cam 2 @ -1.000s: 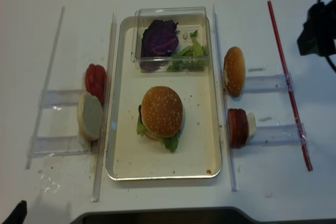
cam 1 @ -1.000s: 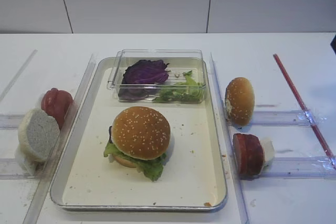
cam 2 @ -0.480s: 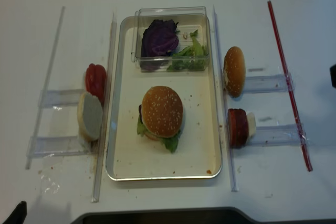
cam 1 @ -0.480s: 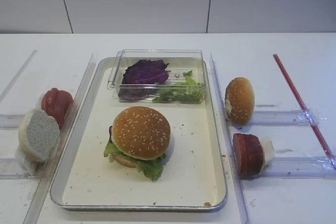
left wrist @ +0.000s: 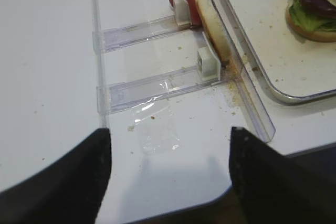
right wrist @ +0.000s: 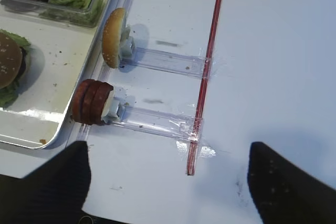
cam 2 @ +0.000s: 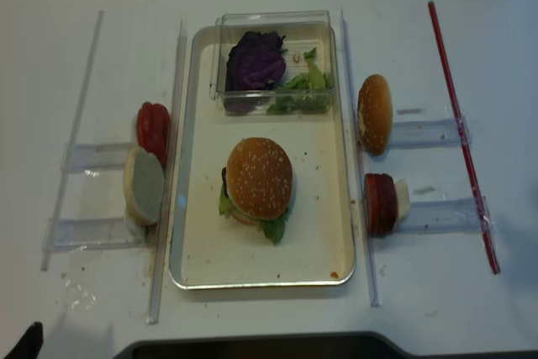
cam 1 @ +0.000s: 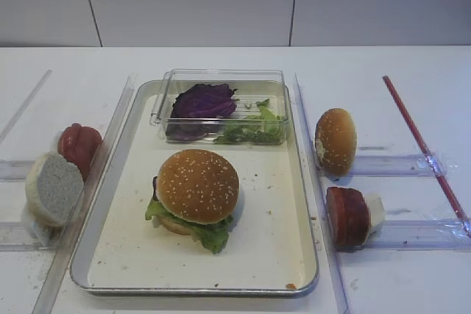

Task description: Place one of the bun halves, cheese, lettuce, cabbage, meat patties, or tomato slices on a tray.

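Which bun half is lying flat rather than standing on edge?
The seeded bun top on the tray; the other two stand in racks beside it.

Two high views face the tray [cam 1: 305, 182]; wrist views flank it.

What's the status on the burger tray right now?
Both grippers open, empty, clear of the tray. Sesame-seeded golden bun top sits on the stack in the cream rectangular tray. Nothing in the way.
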Controlling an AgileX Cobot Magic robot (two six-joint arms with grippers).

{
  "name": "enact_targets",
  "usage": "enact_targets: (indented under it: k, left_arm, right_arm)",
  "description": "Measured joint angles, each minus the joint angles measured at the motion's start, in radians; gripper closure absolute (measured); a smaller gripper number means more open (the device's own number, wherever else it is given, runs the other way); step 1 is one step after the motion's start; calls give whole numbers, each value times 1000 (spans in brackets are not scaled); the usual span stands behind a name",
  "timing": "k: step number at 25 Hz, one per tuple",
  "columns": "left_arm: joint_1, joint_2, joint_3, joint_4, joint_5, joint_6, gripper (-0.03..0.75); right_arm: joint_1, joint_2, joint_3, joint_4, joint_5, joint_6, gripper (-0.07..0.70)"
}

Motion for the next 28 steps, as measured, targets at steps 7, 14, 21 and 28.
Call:
enact_targets:
  k: [7,14,21,28]
  left_arm:
    - [0,0,0,0,0,0,276]
    - [0,0,0,0,0,0,276]
    - [0,0,0,0,0,0,276]
    - [0,0,0,0,0,0,276]
  right_arm:
    - [0,-99,68,0,2,17,17]
    - [0,-191,149,-2,4,24,17]
    - [-1,-317,204,-14,4,30,17]
    - [-2,-460,282,-21,8,50,17]
